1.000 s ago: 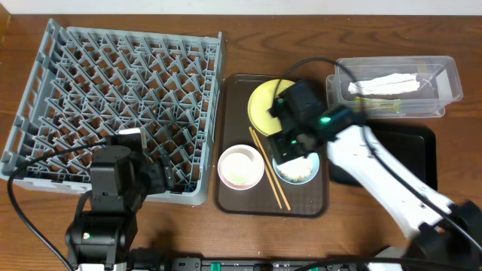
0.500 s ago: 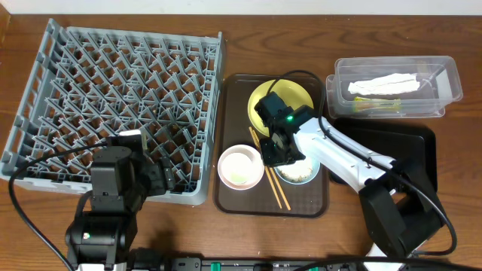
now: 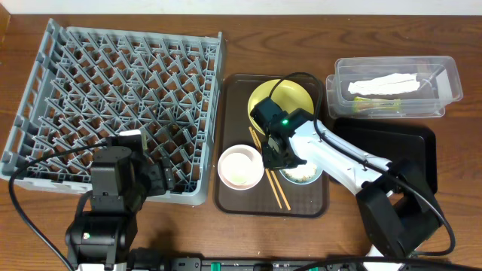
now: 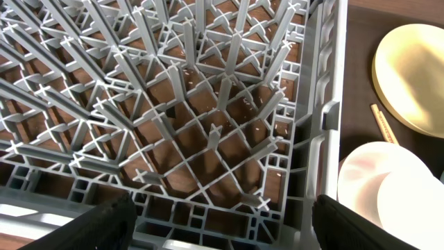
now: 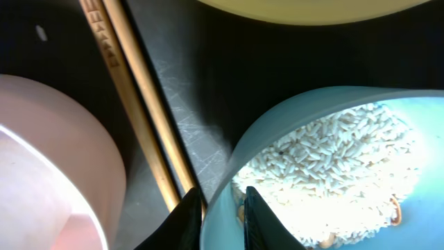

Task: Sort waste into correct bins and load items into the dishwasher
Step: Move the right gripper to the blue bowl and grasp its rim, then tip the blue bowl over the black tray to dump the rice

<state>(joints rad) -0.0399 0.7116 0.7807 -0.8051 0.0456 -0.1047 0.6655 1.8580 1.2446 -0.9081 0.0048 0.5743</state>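
My right gripper (image 3: 276, 155) (image 5: 223, 208) straddles the left rim of the light blue bowl (image 3: 307, 175) (image 5: 305, 104), one finger inside and one outside, closing on it. The bowl holds rice scraps (image 5: 347, 173) and stands on the brown tray (image 3: 235, 202). Chopsticks (image 3: 276, 192) (image 5: 139, 104) lie just left of it. The pink-white bowl (image 3: 239, 167) (image 5: 62, 160) and yellow plate (image 3: 292, 93) share the tray. I cannot make out the cream cup. My left gripper (image 4: 222, 232) is open over the near right corner of the grey dish rack (image 3: 113, 90) (image 4: 208, 104).
The clear tub (image 3: 446, 84) at the back right holds the white napkin (image 3: 384, 84) and the green-and-yellow wrapper (image 3: 376, 110). The black tray (image 3: 419, 150) lies in front of it, partly under my right arm. Cables trail over the yellow plate.
My right gripper moved down from over the plate and bowl to the blue bowl's left rim, and its fingers are now closing on that rim. The left arm has not moved.
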